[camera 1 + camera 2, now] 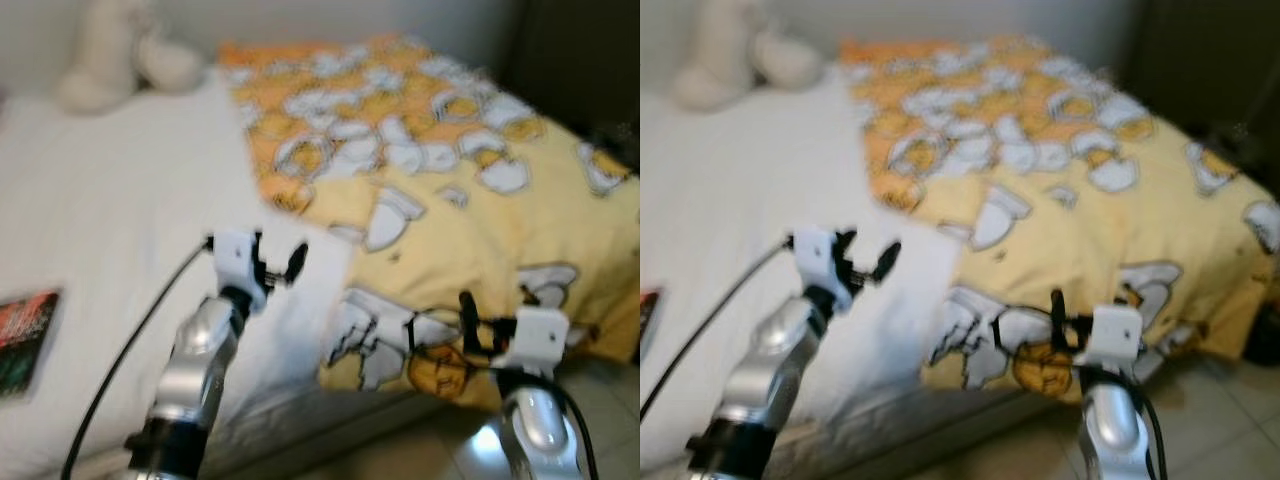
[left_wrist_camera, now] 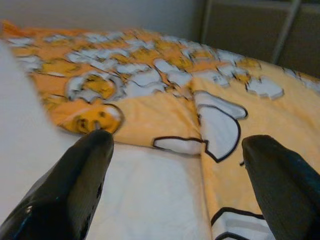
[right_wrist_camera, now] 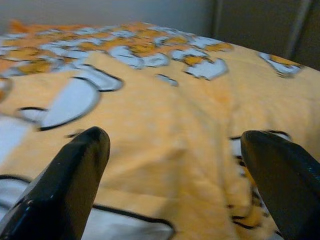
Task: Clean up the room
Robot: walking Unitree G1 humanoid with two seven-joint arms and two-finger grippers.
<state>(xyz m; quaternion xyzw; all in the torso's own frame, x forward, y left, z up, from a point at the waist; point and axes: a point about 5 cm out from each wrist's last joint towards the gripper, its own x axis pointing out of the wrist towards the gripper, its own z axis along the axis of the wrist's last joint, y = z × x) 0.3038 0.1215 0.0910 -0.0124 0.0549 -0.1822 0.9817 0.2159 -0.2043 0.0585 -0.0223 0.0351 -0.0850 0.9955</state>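
I see the yellow blanket (image 1: pixel 470 200) spread over the bed (image 1: pixel 110 220). My left tool (image 2: pixel 175 145) hovers spread wide at the blanket's edge; my right tool (image 3: pixel 172 145) likewise spread above the blanket.

blanket (image 1: pixel 470 200): yellow-orange with white and black cartoon print, spread rumpled over the bed's right part, its near edge hanging over the side
plush (image 1: pixel 120 50): cream, at the bed's head, left
book (image 1: pixel 25 340): dark cover, flat on the white sheet (image 1: pixel 110 220), left
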